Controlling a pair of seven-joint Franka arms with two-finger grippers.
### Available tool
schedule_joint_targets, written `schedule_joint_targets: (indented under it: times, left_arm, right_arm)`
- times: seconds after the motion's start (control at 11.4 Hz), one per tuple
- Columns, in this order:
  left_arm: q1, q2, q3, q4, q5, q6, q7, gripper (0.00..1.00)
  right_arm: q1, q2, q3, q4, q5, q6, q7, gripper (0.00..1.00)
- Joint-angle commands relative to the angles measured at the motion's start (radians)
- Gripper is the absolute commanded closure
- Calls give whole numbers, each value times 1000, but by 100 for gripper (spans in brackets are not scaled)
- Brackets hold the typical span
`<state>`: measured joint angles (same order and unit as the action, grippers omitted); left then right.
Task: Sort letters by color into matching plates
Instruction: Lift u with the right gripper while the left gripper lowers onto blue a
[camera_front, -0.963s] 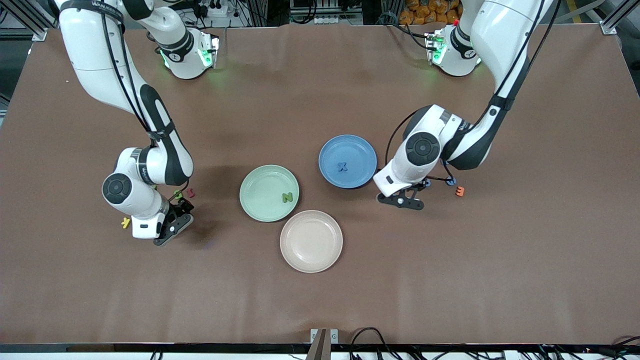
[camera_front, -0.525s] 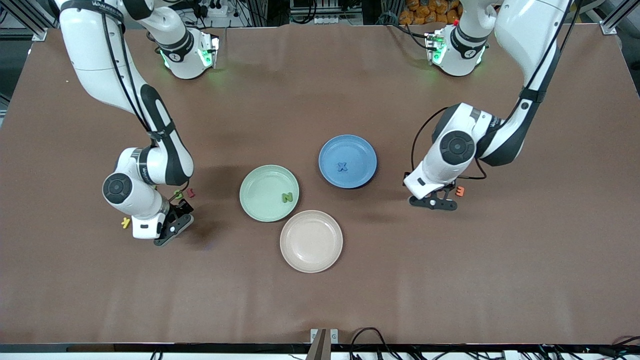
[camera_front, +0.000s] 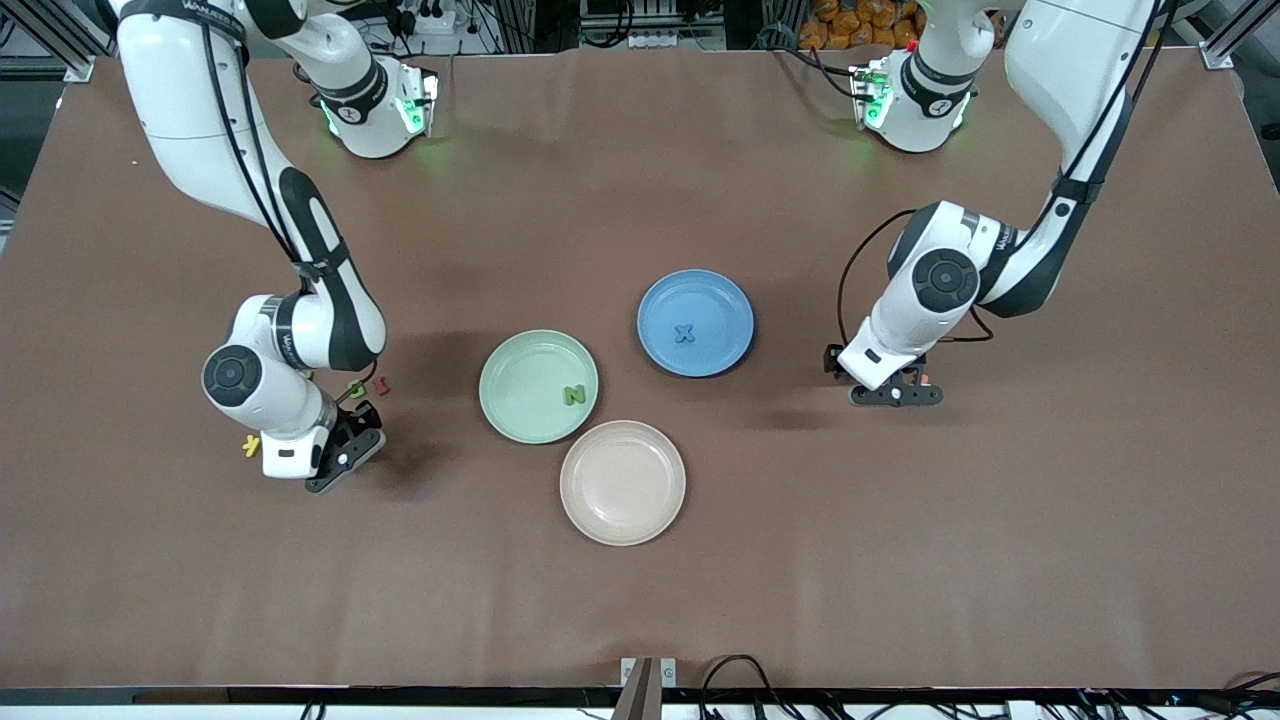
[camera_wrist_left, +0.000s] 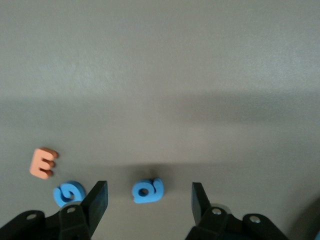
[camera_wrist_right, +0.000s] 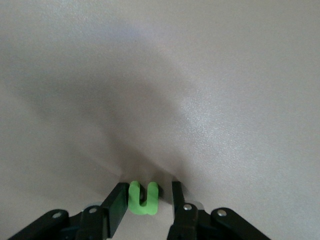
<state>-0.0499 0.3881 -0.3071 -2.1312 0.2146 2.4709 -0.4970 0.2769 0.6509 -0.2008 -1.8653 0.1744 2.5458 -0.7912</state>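
Note:
The mint green plate (camera_front: 520, 375) holds a green N (camera_front: 574, 395). Beside it, the blue plate (camera_front: 715, 300) holds a blue X (camera_front: 684, 333). My right gripper (camera_front: 348, 458) (camera_wrist_right: 148, 189) is down at the table toward the right arm's end. Its fingers are narrowly open around a green U (camera_wrist_right: 142, 200); one finger touches it and the other stands a small gap off. My left gripper (camera_front: 897, 394) (camera_wrist_left: 149, 188) hangs open over a blue letter (camera_wrist_left: 148, 190). A second blue letter (camera_wrist_left: 67, 192) lies just outside one finger.
A beige plate (camera_front: 622, 482) sits nearer the front camera than the other two. An orange E (camera_wrist_left: 43, 162) (camera_front: 925, 378) lies by the blue letters. A yellow letter (camera_front: 251, 445), another green letter (camera_front: 356, 387) and a red letter (camera_front: 381, 384) lie around the right wrist.
My left arm has swung away from the blue plate toward its own end of the table, stopping over the blue letters. My right gripper's fingers have narrowed around the green U.

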Motion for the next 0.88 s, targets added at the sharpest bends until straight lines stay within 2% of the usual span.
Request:
schedule_joint_targets:
  times: [0.0,0.35,0.79]
  left_arm:
    - [-2,-29,-10,-39,20,25,-95,24]
    - [8,-23,-9,-113,22,141,-116,25]
    - [33,-25,-3,-139,22,152,-123,25]
  right_arm:
    - [-7,-1,11,-15,-7,8,-10,68]
    - [-10,-11,11,-14,0,-4,7,76]
    - [-19,-39,3,-14,5,-41,26,76]
